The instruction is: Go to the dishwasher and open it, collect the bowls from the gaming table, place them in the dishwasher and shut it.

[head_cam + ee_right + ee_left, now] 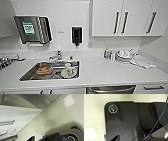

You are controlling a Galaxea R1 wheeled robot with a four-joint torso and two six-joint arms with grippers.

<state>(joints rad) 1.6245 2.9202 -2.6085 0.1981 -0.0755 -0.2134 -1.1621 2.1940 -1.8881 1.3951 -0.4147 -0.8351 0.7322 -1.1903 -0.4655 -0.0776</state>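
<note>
The dishwasher (111, 89) is at the bottom edge of the head view, under the white counter (105, 72) and right of the sink. Just its brushed-steel top strip with the bar handle is visible, and its door looks shut. The gaming table and the bowls are out of view. The left wrist view looks down on the robot's dark plate over a pale speckled floor (94, 119). The right wrist view shows the same pale floor (60, 116) running along white cabinet fronts (15, 115).
A steel sink (30, 75) holds a few dishes, with a faucet (56, 55) behind it. On the wall hang a towel dispenser (32, 28) and a black soap dispenser (76, 35). Stacked dishes (123, 55) and a cloth (142, 62) lie at the counter's right, under white upper cabinets (125, 17).
</note>
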